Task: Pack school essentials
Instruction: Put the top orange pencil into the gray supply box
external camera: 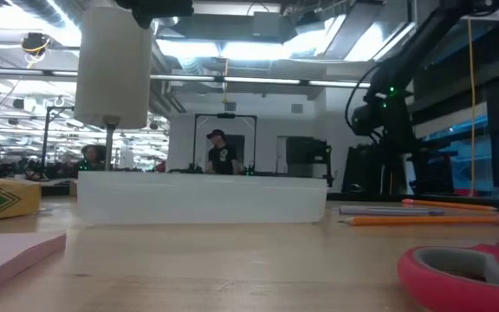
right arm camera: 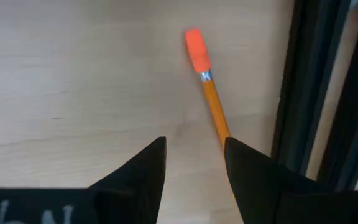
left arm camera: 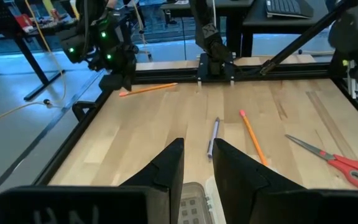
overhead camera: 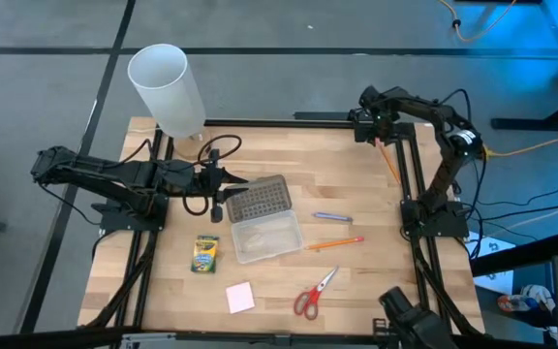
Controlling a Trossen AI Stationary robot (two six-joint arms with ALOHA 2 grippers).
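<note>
Left pincer (overhead camera: 223, 184) parted, empty, at grey dotted lid (overhead camera: 255, 198) of open clear case (overhead camera: 265, 236) awaiting crayon box (overhead camera: 204, 253), sticky-note pad (overhead camera: 240, 297), scissors (overhead camera: 314, 293), pen (overhead camera: 332, 216), pencil (overhead camera: 335, 243) loose on bench (overhead camera: 356, 281); right pincer (overhead camera: 380, 138) parted over second pencil (overhead camera: 391, 163) for pickup.

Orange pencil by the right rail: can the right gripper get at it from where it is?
Probably yes: the right gripper hovers open directly over that orange pencil, bare wood around it; only the black frame rail crowds one side.
</note>
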